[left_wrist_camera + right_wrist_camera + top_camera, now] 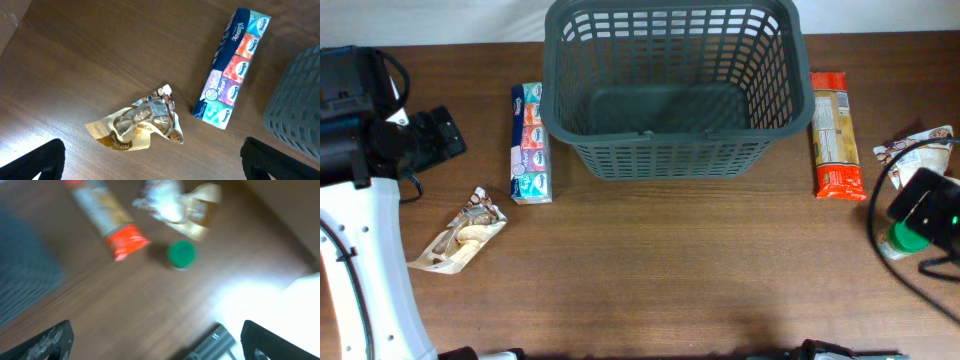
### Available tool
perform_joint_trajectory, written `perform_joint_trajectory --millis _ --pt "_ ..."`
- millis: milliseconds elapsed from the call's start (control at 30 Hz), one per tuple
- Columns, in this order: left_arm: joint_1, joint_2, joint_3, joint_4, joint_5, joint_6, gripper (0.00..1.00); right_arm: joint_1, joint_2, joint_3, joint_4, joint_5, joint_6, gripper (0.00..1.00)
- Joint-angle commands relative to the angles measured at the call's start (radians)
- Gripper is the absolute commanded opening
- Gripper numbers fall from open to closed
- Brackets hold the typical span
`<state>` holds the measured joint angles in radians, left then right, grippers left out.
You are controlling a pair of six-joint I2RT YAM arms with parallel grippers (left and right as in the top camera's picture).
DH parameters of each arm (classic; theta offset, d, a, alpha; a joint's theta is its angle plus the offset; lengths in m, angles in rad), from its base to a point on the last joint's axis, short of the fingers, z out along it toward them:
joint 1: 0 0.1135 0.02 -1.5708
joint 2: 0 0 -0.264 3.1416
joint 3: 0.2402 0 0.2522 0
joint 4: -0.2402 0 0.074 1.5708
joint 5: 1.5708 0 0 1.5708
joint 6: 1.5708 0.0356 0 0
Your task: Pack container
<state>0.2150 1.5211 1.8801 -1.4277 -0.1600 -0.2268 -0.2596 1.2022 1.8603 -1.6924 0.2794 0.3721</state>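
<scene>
The dark grey slotted basket [665, 150] stands at the back middle with nothing in it; one corner shows in the left wrist view [300, 100]. My left gripper [152, 165] is open and empty above the table, near a crumpled tan snack bag [137, 125] and a pack of tissues [232, 67]. In the overhead view it sits at the left [438, 135]. My right gripper [160, 345] is open and empty, held above the table near a green-capped bottle [181, 254], and shows at the far right overhead [925, 205]. The right wrist view is blurred.
An orange and red packet [837, 135] lies right of the basket, and a white snack bag [920, 148] lies at the right edge. The tissue pack [530, 143] lies left of the basket, with the tan bag [460, 238] in front of it.
</scene>
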Motion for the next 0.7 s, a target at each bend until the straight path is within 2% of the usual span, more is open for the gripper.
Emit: perform_joint_trajectory --millis 0,100,367,500,667 --pt "0.004 -0.008 -0.001 -0.002 0.011 0.012 1.0 -0.02 0.094 -0.007 -0.006 0.196 0.197 0.99" --pt "0.004 -0.008 -0.001 -0.002 0.011 0.012 1.0 -0.037 0.168 -0.007 -0.005 0.196 0.241 0.99" --pt "0.004 -0.008 -0.001 -0.002 0.011 0.012 1.0 -0.062 0.349 -0.007 0.009 0.136 0.241 0.99" --pt "0.004 -0.008 -0.001 -0.002 0.011 0.012 1.0 -0.063 0.398 -0.007 0.081 0.018 0.068 0.99" --pt "0.004 -0.008 -0.001 -0.002 0.011 0.012 1.0 -0.063 0.409 -0.007 0.18 -0.065 -0.029 0.99"
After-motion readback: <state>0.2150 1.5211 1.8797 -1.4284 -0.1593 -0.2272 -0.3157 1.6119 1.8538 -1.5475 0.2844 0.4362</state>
